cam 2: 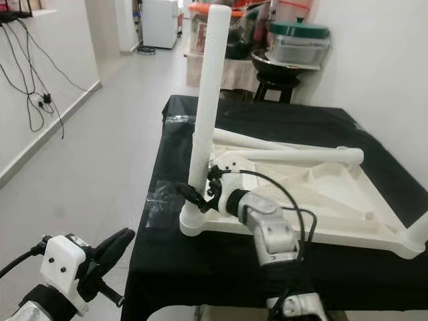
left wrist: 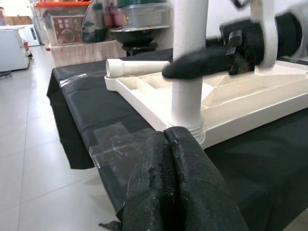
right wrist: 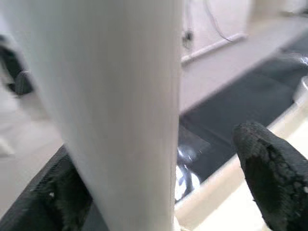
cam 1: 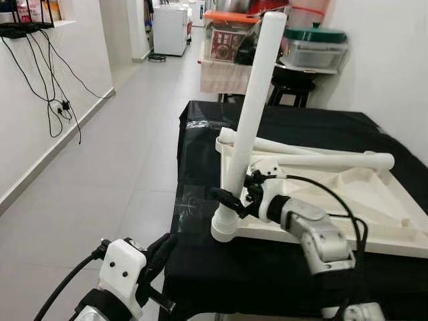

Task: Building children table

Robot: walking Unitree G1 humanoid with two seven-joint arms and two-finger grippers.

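Your right gripper (cam 1: 235, 199) straddles the upright leg (cam 1: 251, 114), fingers wide; keep it vertical while twisting into the corner socket (cam 1: 224, 224). Left gripper (cam 1: 155, 257) idles, closed.

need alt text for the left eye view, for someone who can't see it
The right gripper has its jaws around the base of an upright white table leg standing in a corner socket of an upside-down white tabletop on a black-covered table. Two more legs lie on the tabletop; the left gripper waits low beside the table.

Black stool (cam 1: 292, 85); perhaps a fridge (cam 1: 169, 29) behind.
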